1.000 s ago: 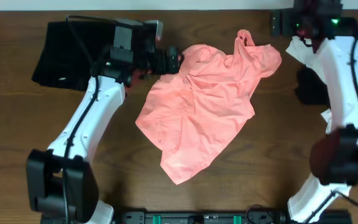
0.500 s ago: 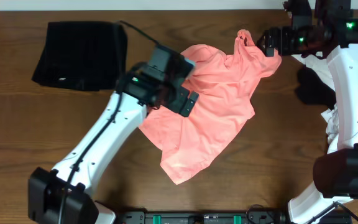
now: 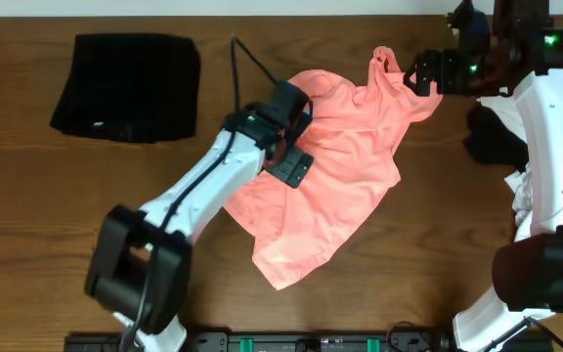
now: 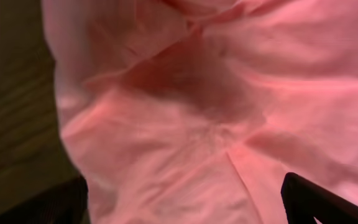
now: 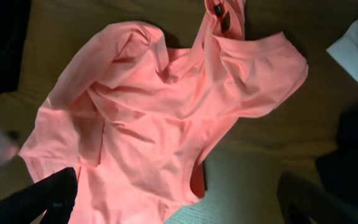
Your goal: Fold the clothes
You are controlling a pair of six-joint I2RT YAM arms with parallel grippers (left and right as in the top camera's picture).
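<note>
Wooden table (image 3: 27, 215): I see the salmon-pink T-shirt (image 3: 330, 176) crumpled at centre, unfolded | folded black rectangle (image 3: 125, 86) at far left | left gripper (image 3: 291, 161) low over shirt's middle, jaws spread | right gripper (image 3: 423, 73) by its far corner, jaws spread, empty | risk, my judgement: a mid-cloth pinch bunches layers instead of catching a hem.

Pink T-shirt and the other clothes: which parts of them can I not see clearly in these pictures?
- Left wrist view: blurred and very close. Only folds of the pink T-shirt show, and the edges cut off the rest.
- Overhead view: the left gripper covers part of the shirt. Whether it touches the cloth cannot be told.
- Overhead view: the right arm hides part of the pile of white and black clothes.
</note>
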